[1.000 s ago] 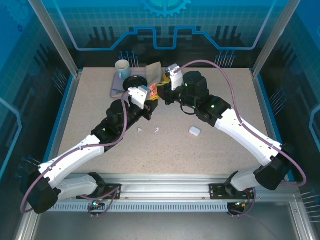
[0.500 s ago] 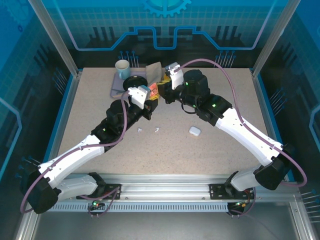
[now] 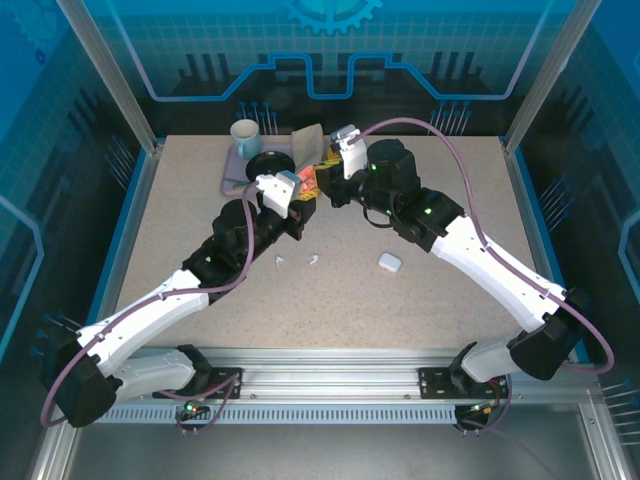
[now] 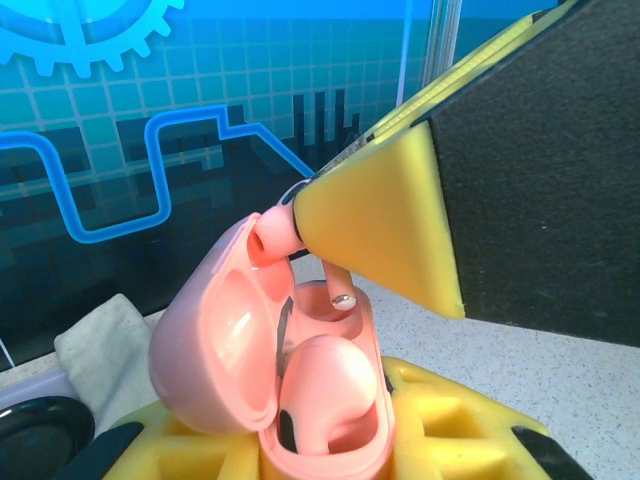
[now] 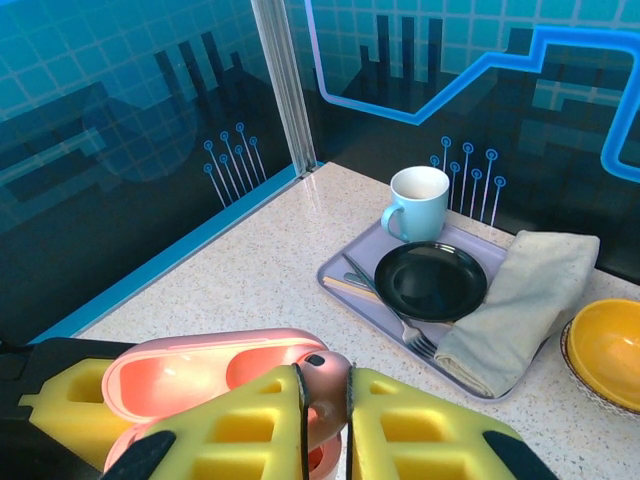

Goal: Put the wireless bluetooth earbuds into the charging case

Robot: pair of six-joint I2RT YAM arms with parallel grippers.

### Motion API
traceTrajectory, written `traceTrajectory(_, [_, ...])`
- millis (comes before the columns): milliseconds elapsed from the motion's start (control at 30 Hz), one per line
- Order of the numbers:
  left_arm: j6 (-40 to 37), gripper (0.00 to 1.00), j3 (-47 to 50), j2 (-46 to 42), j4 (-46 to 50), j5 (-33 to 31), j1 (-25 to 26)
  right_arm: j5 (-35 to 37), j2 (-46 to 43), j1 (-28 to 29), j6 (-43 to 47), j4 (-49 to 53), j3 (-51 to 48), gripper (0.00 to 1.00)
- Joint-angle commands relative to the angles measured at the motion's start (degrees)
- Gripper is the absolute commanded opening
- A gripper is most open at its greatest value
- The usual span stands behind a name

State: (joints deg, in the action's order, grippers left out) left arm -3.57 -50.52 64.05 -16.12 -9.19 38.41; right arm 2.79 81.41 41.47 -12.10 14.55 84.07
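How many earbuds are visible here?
4. Two white earbuds lie on the table; one pink earbud sits in the open pink case; the right gripper holds another above it.

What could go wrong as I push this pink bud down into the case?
1. The right gripper pinches the pink bud by its head, at the very tips of its pads. The bud could twist or slip out as its stem enters the case.
2. The bud's head sits close against the open lid. Pressing down may catch the lid or tip the case in the left gripper.
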Motion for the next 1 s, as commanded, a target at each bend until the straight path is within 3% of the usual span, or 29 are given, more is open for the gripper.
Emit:
traceTrajectory(0, [-1.74, 0.00, -0.90, -1.81, -1.46, 0.69, 0.19, 1.75, 0.26, -0.79, 1.27, 0.64, 1.72, 0.15])
traceTrajectory(967, [-3.26, 0.00, -0.92, -2.38, -1.46, 1.95, 0.15, -2.48, -1.47, -0.56, 7.16, 4.42, 1.29, 0.14])
